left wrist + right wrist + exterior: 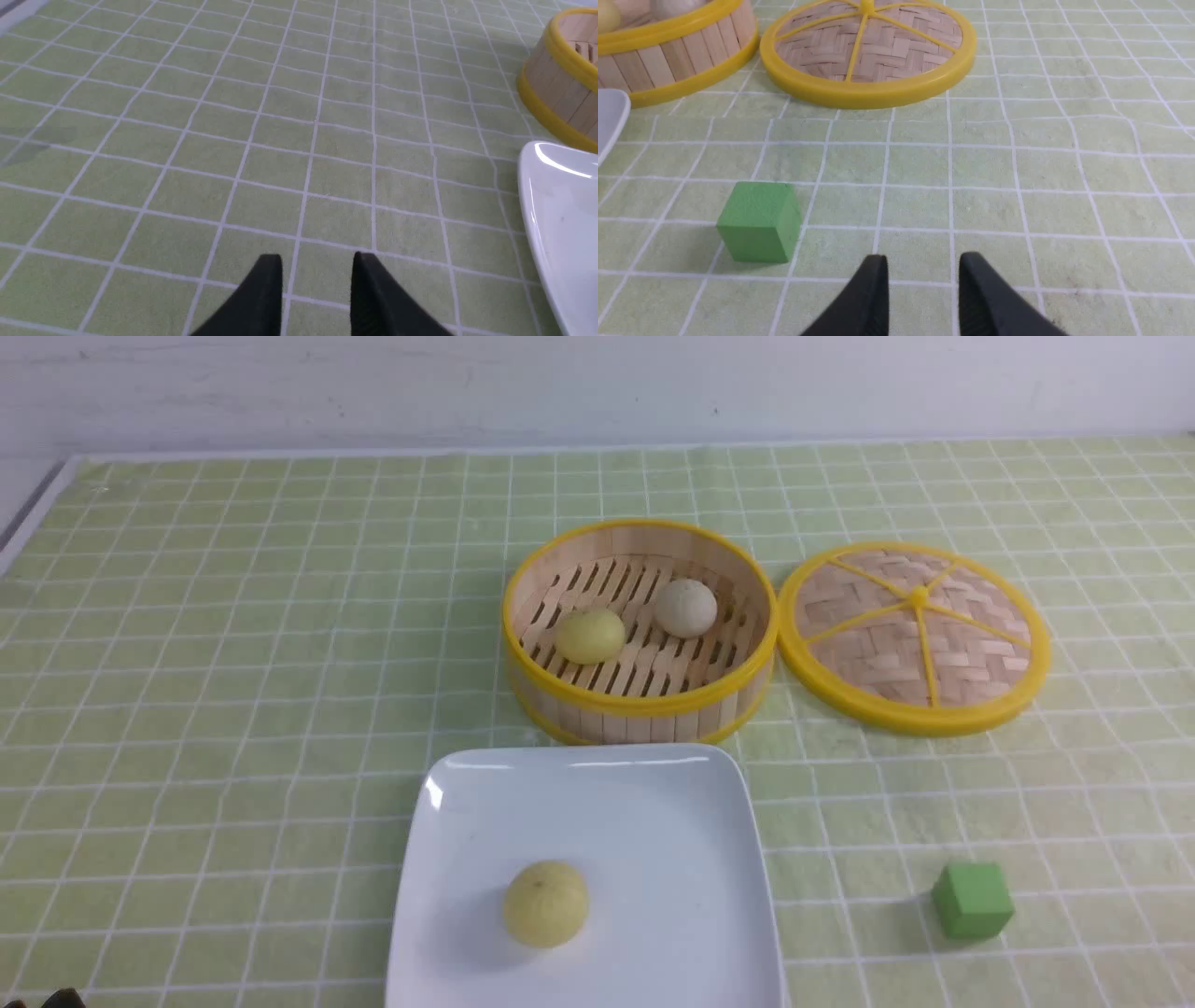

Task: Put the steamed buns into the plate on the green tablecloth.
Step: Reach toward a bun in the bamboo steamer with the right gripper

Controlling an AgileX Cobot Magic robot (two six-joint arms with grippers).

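Left gripper [317,255] of mine hung partly open, empty | my right gripper [923,255] likewise | yellow bun [546,903] lay on plate [672,803] | second yellow bun [590,635] and beige bun [685,608] sat in basket [644,705]

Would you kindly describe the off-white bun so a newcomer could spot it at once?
Find the round yellow-rimmed bamboo basket behind the white square plate. Two buns sit on its slats; the off-white bun is the one nearer the woven lid, paler than its yellow neighbour.

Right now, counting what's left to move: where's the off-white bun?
Front view: the off-white bun sits inside the bamboo steamer basket, to the right of the pale yellow bun there, beyond the white plate.
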